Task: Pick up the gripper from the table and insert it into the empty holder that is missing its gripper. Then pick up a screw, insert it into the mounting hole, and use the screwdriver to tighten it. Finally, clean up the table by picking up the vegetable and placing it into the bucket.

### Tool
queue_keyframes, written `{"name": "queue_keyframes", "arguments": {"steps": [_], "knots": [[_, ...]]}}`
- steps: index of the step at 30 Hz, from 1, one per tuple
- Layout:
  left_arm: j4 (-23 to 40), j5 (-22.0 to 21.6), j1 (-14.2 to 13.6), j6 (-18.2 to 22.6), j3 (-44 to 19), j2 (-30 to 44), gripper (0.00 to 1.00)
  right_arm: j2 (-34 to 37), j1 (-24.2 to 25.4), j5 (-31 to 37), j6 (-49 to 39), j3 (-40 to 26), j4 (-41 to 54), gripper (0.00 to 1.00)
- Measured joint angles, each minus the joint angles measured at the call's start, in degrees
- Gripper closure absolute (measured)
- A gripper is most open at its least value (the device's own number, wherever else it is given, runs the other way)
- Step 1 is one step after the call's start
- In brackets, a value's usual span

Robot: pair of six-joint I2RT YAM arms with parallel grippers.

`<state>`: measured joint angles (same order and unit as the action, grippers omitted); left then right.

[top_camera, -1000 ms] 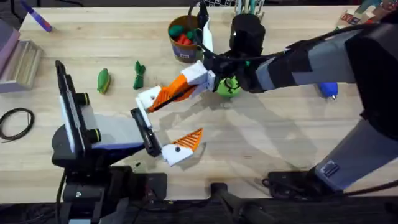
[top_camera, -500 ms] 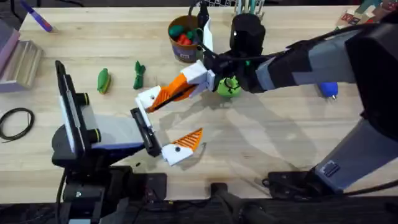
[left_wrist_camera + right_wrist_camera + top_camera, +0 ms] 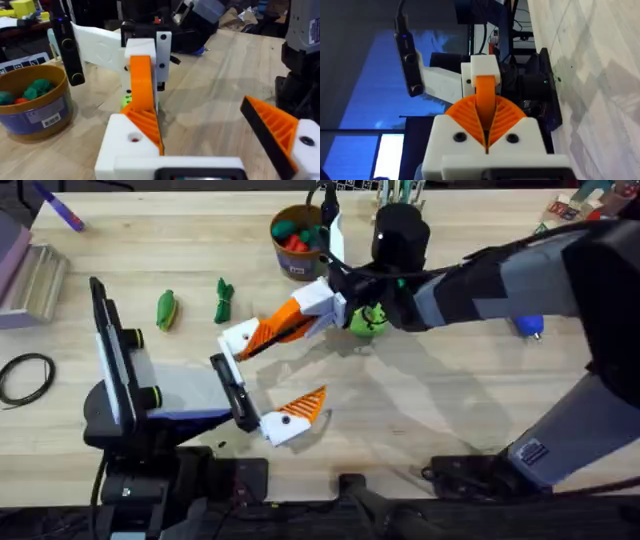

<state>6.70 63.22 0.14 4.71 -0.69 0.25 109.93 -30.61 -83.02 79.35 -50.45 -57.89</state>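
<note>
My right gripper (image 3: 318,305) reaches across the table and is shut on the orange gripper (image 3: 280,323). The piece's far end sits in the white holder (image 3: 238,338) on my left arm's jaw. In the left wrist view the gripper (image 3: 141,82) rises from the holder (image 3: 125,150) towards the right gripper (image 3: 147,50). My left gripper (image 3: 290,365) stands open, its other orange finger (image 3: 272,130) well apart. The blue screwdriver (image 3: 528,325) lies half hidden behind the right arm. Two green vegetables (image 3: 166,310) (image 3: 223,300) lie on the table. The bucket (image 3: 295,235) holds several toys. The screw is out of view.
A bright-green disc (image 3: 365,320) lies under the right wrist. At the back left lies a purple marker (image 3: 60,208). A black cable loop (image 3: 25,375) and a grey block (image 3: 30,275) sit at the left edge. Bare wood spreads across the centre right.
</note>
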Motion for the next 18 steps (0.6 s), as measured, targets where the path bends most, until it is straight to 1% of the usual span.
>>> {"name": "queue_keyframes", "arguments": {"steps": [18], "knots": [[-0.02,-0.41,0.00,-0.83,0.00,0.07,0.015,-0.92,-0.07,3.58,0.19,2.06,-1.36,0.993]]}}
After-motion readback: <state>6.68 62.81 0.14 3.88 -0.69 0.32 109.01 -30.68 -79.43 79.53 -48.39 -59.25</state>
